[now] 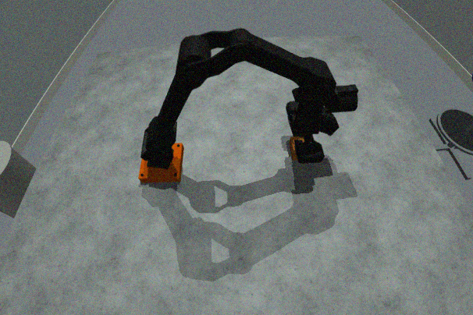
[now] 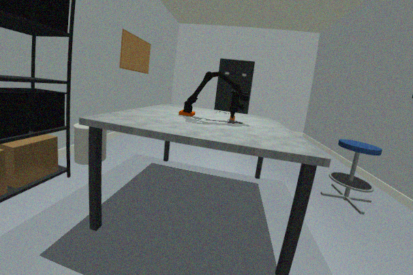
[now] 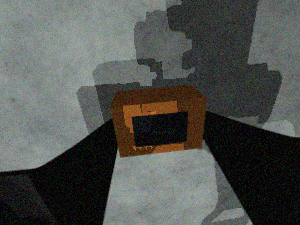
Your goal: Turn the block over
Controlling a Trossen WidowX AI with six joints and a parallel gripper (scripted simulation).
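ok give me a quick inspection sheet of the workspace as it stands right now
surface: grey mottled table, with the arm's shadows cast across it
job's things: orange block with a dark marked panel facing the wrist camera, sitting between the fingers; whether it touches the table cannot be told
clutter: nothing seen on the table besides the arm's orange base
grippers: gripper lowered over the block and shut on it, one finger on each side
cables: nothing seen
surroundings: black shelving with a cardboard box, brown wall board, dark door, blue stool, the table's shadow on the floor
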